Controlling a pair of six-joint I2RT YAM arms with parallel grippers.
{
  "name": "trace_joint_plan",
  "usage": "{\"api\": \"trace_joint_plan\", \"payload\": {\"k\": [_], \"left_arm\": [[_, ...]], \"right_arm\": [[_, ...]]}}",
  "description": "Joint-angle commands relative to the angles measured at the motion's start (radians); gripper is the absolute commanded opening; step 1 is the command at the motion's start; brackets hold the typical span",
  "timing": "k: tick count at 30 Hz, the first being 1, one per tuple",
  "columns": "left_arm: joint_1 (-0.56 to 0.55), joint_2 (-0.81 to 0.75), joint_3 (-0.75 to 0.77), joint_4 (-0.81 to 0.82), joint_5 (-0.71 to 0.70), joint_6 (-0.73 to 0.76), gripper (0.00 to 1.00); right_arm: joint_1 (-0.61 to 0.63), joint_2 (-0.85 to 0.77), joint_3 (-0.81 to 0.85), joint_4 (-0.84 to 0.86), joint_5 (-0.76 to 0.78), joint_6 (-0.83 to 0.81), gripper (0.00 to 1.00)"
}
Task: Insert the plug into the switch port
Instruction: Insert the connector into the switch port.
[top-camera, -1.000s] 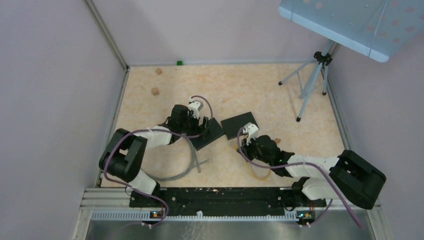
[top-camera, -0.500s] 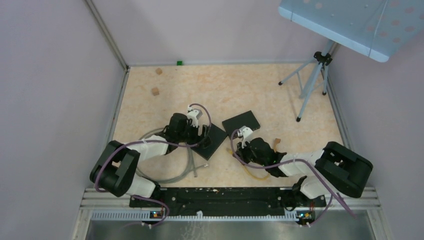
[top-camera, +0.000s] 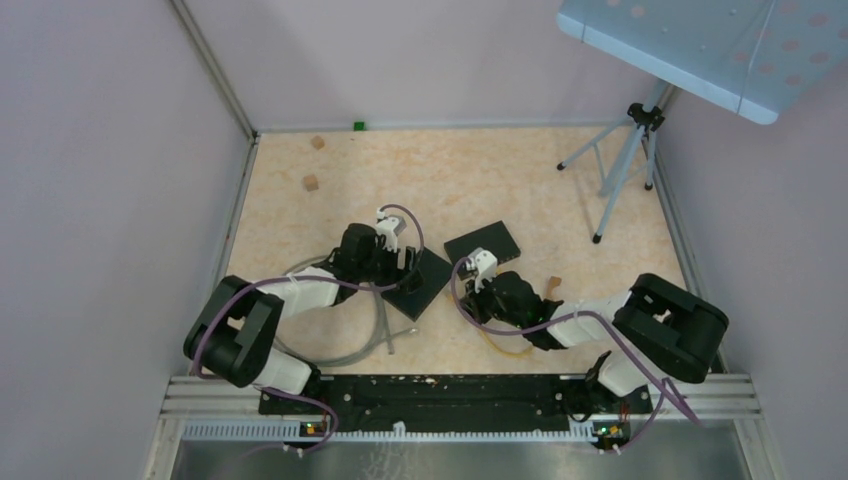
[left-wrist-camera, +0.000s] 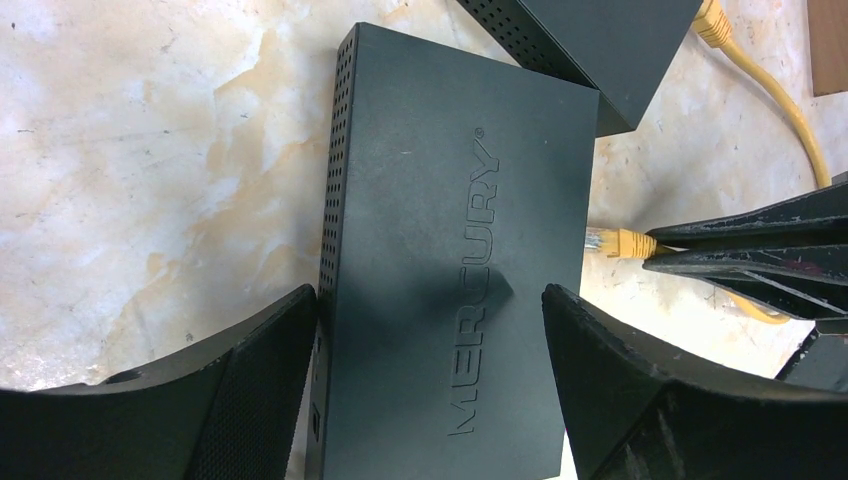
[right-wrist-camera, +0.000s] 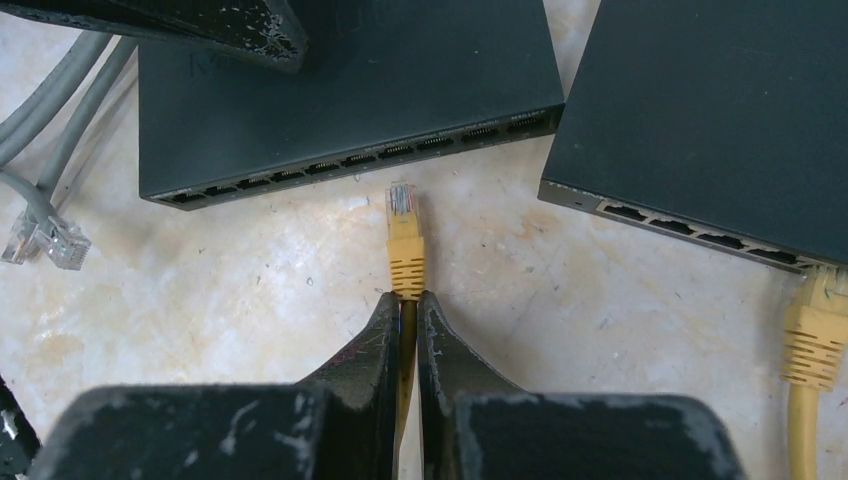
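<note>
Yellow plug (right-wrist-camera: 404, 235) is pointing at the switch (right-wrist-camera: 340, 90) port row, just short of it, clenched in the right pincer (right-wrist-camera: 408, 300); the left pincer (left-wrist-camera: 430, 298) is straddling that switch, grip unclear. Beside it, the second switch (right-wrist-camera: 720, 120) is holding another connector (right-wrist-camera: 815, 330).

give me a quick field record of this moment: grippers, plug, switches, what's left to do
left gripper: open, fingers either side of the Mercury switch; contact unclear
right gripper: shut on the yellow plug, gripped at its rear
plug position: tip facing the port row of the Mercury switch, a gap short
second switch: beside the first, another yellow plug at its end port
clutter: grey cables with a clear plug near the first switch's other end
task state: insertion not yet done
</note>
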Motion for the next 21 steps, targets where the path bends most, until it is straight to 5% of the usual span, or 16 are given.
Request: {"api": "trace_joint_plan", "payload": {"k": [1, 21], "left_arm": [[-0.009, 0.028, -0.003, -0.020, 0.050, -0.032, 0.87], [-0.024, 0.041, -0.014, -0.011, 0.057, -0.048, 0.86]], "right_arm": [[0.013, 0.021, 0.023, 0.111, 0.010, -0.027, 0.00], [0.013, 0.043, 0.045, 0.156, 0.017, -0.049, 0.00]]}}
